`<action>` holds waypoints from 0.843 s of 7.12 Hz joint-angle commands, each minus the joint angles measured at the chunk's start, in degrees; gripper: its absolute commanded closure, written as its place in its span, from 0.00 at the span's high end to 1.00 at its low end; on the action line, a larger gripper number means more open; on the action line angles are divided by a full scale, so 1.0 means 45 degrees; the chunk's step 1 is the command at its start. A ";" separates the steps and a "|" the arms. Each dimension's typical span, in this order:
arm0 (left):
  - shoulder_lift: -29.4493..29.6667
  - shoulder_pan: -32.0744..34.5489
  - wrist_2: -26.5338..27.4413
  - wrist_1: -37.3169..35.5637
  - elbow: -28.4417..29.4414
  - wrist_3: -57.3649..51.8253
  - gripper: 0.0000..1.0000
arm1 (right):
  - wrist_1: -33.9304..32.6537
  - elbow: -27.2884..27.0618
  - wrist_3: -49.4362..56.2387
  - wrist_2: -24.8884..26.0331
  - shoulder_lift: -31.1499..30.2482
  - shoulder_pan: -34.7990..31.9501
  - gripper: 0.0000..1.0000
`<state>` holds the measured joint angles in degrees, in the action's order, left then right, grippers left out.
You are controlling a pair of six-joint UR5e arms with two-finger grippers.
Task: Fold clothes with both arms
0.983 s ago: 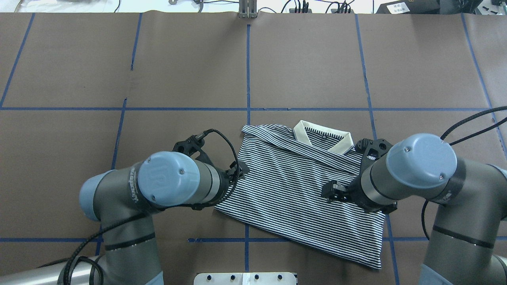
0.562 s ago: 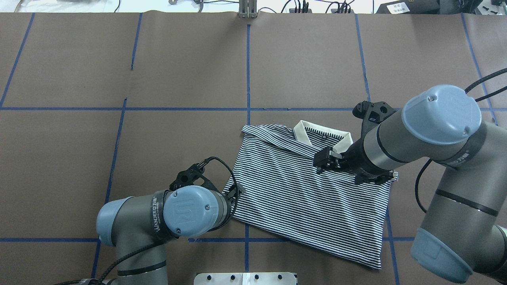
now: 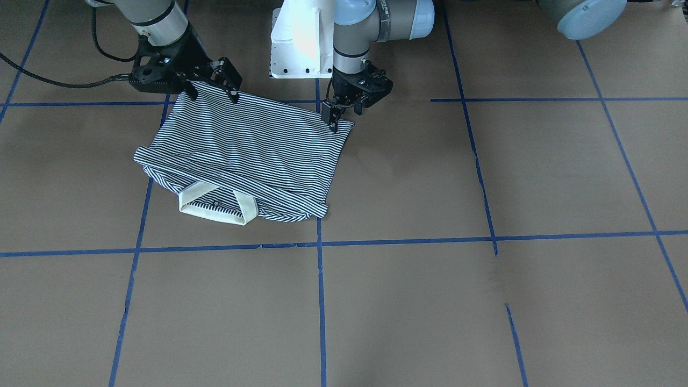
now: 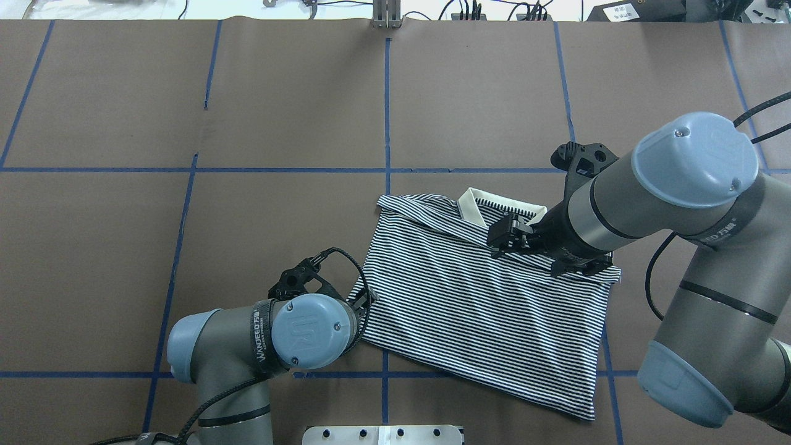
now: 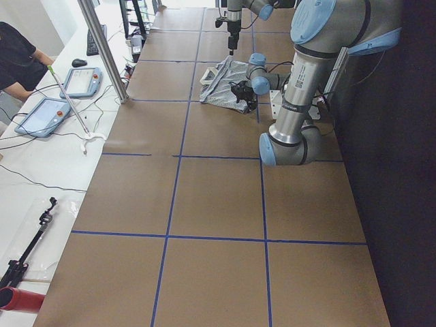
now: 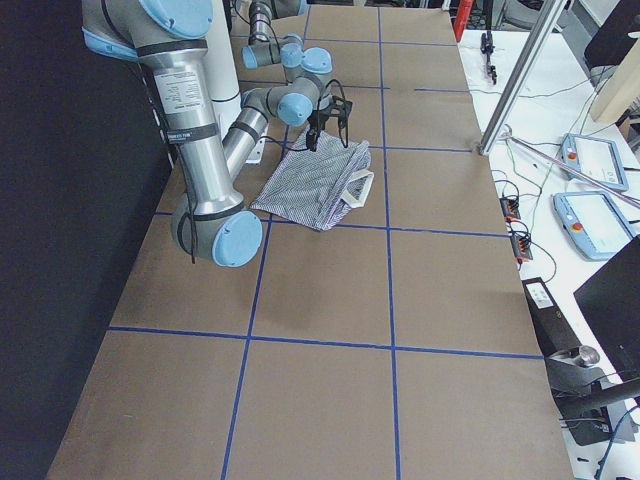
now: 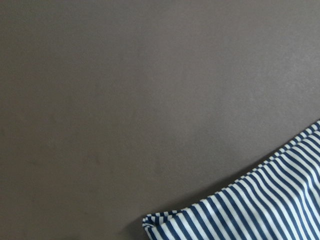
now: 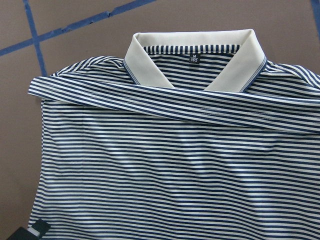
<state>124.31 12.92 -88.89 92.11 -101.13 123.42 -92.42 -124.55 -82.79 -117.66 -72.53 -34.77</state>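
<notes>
The striped polo shirt (image 4: pixel 482 303) lies partly folded on the brown table, with its white collar (image 4: pixel 473 207) at the far edge and a sleeve folded across below it (image 8: pixel 165 100). My left gripper (image 4: pixel 364 301) is low at the shirt's near-left corner (image 3: pixel 346 126). Its fingers look apart and nothing shows between them. The left wrist view shows only that corner (image 7: pixel 260 205) flat on the table. My right gripper (image 3: pixel 210 91) hangs open and empty, high above the shirt (image 3: pixel 242 145). In the overhead view it (image 4: pixel 503 238) sits near the collar.
Blue tape lines (image 4: pixel 387 111) grid the brown table cover. The white pedestal base (image 3: pixel 298 43) stands at the robot's edge, just behind the shirt. A metal post (image 5: pixel 102 48) and tablets (image 5: pixel 82 82) are on the operators' side.
My left arm drew back toward the robot along the shirt's left edge to the near-left corner. My right gripper rose and moved from mid-shirt toward the collar. The shirt stayed put.
</notes>
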 commanded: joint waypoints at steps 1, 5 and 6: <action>0.0206 -0.0001 0.0222 0.0020 0.0305 -0.0005 0.91 | -0.0009 0.0002 0.0000 -0.0025 0.0005 -0.0028 1.00; 0.0207 -0.0001 0.0378 -0.0019 0.0287 -0.0200 0.09 | -0.0009 -0.0018 -0.0019 -0.0045 0.0005 -0.0047 1.00; 0.0226 -0.0001 0.0379 -0.0058 0.0190 -0.0316 0.00 | -0.0009 0.0002 -0.0019 -0.0025 -0.0015 -0.0048 1.00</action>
<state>125.27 12.92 -87.37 92.01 -99.89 122.54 -92.46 -124.62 -82.88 -117.87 -72.52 -34.95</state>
